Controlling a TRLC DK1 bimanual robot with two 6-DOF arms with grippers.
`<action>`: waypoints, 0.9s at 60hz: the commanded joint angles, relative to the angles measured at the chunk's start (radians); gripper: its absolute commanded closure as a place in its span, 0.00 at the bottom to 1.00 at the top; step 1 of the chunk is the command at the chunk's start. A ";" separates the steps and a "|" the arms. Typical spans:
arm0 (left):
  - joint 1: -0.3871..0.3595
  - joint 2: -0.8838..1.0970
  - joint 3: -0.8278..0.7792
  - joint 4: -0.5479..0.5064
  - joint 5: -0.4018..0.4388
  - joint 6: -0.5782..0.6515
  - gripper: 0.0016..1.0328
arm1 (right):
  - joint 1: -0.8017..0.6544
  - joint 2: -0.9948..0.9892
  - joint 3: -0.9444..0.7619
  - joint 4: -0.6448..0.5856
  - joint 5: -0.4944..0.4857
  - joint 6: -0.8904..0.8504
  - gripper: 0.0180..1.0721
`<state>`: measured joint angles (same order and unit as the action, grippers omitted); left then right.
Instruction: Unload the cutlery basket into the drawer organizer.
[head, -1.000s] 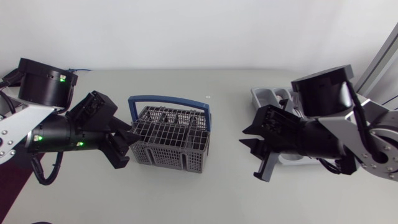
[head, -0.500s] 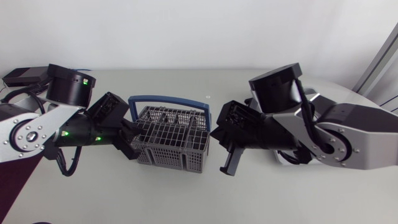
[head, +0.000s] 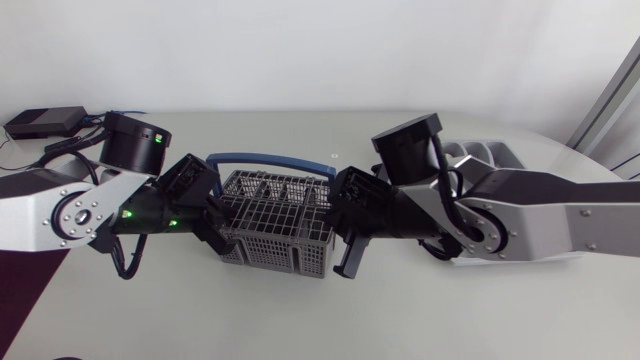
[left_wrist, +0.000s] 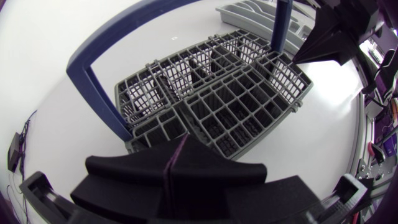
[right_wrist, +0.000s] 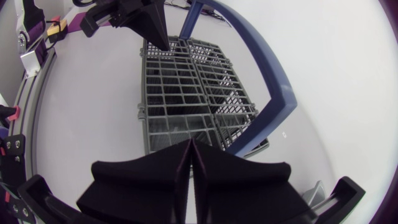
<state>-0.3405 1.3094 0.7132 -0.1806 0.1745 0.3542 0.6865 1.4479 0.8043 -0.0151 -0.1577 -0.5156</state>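
Note:
A grey wire cutlery basket (head: 278, 228) with a blue hoop handle (head: 268, 160) stands mid-table; I see no cutlery in its compartments. My left gripper (head: 214, 226) is shut on nothing, its tips against the basket's left wall. In the left wrist view the closed fingers (left_wrist: 177, 163) point at the basket (left_wrist: 224, 102). My right gripper (head: 340, 228) is shut too, empty, at the basket's right wall. Its fingers (right_wrist: 189, 163) meet just short of the basket (right_wrist: 186, 87), with the left gripper (right_wrist: 151, 23) beyond. The grey drawer organizer (head: 487, 153) lies behind my right arm, mostly hidden.
A flat black box (head: 42, 122) with cables sits at the table's far left corner. Bare table runs along the front edge, below the basket and both arms.
Both arms swung inward to the basket, the right one coming away from the organizer. Both grippers went from open to shut.

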 joint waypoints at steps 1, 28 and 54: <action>0.003 0.033 -0.012 -0.005 -0.009 -0.023 0.89 | 0.005 0.037 0.009 0.020 -0.005 0.026 0.95; -0.049 0.033 -0.014 -0.007 -0.009 -0.031 0.89 | -0.085 0.026 0.019 0.017 -0.002 0.000 0.95; -0.137 0.060 0.000 0.001 -0.013 -0.070 0.89 | -0.113 -0.052 0.001 -0.017 -0.017 -0.001 0.95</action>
<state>-0.4572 1.3338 0.7219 -0.1501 0.1478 0.3096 0.5804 1.4338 0.8101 -0.0132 -0.1623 -0.5205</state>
